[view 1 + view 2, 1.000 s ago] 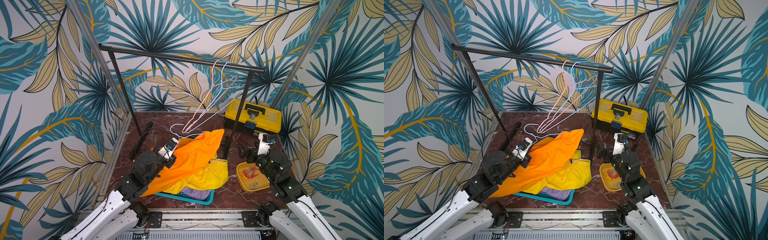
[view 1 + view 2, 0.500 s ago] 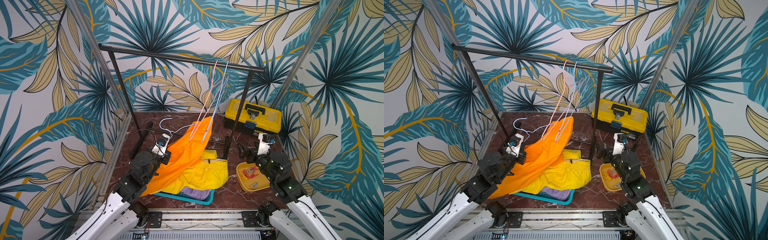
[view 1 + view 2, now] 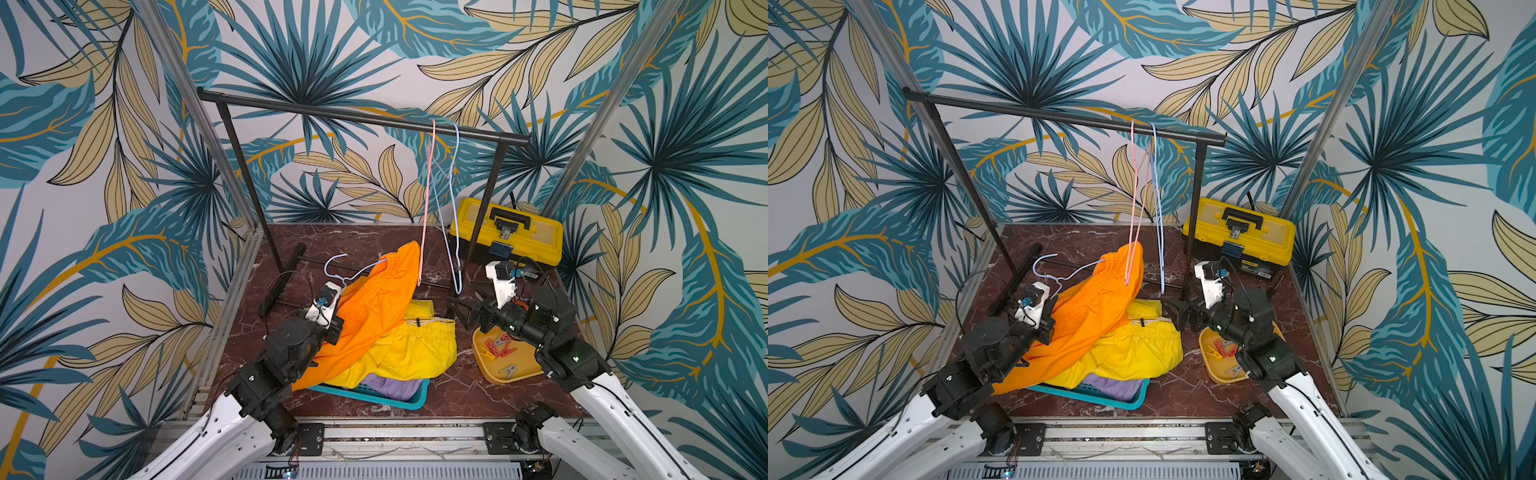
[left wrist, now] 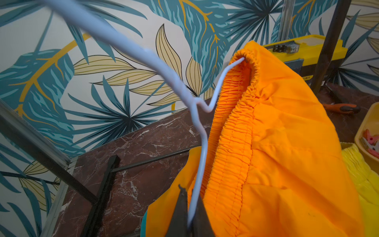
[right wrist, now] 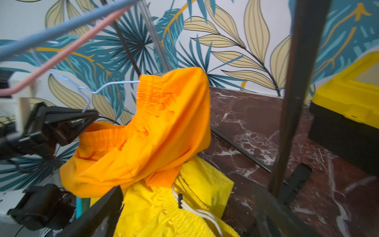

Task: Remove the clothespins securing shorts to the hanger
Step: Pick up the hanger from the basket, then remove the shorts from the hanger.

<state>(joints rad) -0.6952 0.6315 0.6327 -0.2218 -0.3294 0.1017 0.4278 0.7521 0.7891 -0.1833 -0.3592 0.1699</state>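
At table centre: orange shorts (image 3: 374, 316) draped on pale-blue hanger (image 4: 147, 52).
Left gripper (image 4: 190, 197): pinching hanger wire, 9 o'clock of shorts.
Right gripper (image 3: 467, 313): jaws wide, empty, 3 o'clock.
Clothespins (image 3: 498, 347): yellow tray (image 3: 486, 370), 4 o'clock.

Left arm (image 3: 286, 353) reaching up from front rail, left gripper (image 4: 190, 207) jaws pinched tight on pale blue wire hanger (image 4: 202, 143), right arm (image 3: 557, 332) bent inward, right gripper (image 3: 464, 312) jaws spread wide, holding nothing.

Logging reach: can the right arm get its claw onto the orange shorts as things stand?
Probably yes: the right claw is open and faces the orange shorts across a clear gap, though two hangers on the rail dangle close by.
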